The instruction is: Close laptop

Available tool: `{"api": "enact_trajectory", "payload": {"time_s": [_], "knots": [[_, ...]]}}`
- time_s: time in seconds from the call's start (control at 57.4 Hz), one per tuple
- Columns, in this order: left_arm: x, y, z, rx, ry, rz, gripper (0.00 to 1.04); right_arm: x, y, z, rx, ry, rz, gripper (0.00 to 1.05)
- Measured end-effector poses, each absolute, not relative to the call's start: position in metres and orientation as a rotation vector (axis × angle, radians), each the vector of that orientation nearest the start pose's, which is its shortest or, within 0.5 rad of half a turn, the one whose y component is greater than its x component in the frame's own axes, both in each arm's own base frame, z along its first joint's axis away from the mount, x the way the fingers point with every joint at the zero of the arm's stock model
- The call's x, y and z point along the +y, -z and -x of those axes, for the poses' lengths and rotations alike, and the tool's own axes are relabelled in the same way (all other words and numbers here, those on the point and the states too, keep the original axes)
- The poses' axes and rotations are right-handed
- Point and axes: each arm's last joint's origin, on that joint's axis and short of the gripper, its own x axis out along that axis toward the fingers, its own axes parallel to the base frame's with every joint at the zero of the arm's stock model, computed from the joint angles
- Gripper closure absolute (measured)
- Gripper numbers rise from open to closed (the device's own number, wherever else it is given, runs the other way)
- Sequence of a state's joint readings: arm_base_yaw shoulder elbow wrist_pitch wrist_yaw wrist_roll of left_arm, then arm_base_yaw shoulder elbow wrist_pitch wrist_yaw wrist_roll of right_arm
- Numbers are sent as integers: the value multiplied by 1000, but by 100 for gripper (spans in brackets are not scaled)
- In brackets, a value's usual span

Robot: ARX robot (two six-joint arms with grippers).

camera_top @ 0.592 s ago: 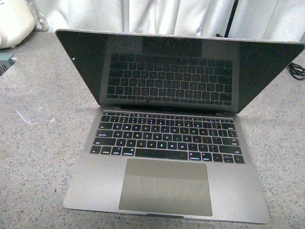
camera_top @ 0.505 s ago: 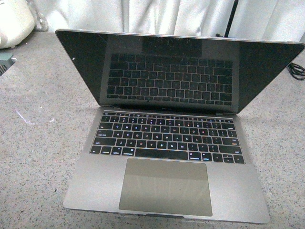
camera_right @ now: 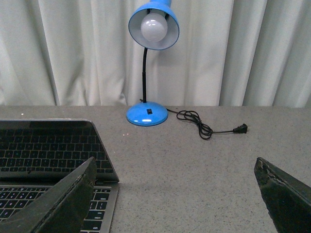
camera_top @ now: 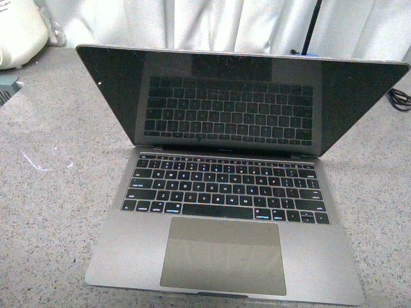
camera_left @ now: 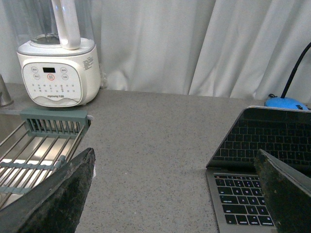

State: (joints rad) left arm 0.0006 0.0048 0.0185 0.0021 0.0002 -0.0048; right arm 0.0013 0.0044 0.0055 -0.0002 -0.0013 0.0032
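Observation:
The grey-silver laptop [camera_top: 128,247] stands open on the speckled grey counter [camera_top: 45,212], facing me, with its black keyboard [camera_top: 221,189] lit and its glossy black screen [camera_top: 231,96] tilted forward. Neither gripper shows in the front view. My left gripper [camera_left: 175,153] is open and empty above the counter; the laptop's left side [camera_left: 243,201] lies by one of its fingers [camera_left: 286,194]. My right gripper [camera_right: 176,160] is open and empty; the laptop's right side [camera_right: 48,145] lies by one of its fingers [camera_right: 63,204]. Neither gripper touches the laptop.
A white blender [camera_left: 58,73] and a metal dish rack [camera_left: 34,150] stand left of the laptop. A blue desk lamp [camera_right: 147,114] with a black cord [camera_right: 204,127] stands behind it on the right. White curtains [camera_top: 212,25] hang at the back.
The whole scene sits slightly lower in the front view than before. The laptop stays open at about the same angle.

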Motion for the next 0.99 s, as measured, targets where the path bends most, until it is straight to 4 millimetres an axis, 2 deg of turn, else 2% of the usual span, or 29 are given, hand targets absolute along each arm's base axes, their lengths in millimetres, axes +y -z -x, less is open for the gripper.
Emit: {"api": "enact_trajectory", "payload": {"time_s": [0.993], "knots": [[0,-170,-97,-16,0,5,6,0,-165,-98,-1,-3,-3,9]]}}
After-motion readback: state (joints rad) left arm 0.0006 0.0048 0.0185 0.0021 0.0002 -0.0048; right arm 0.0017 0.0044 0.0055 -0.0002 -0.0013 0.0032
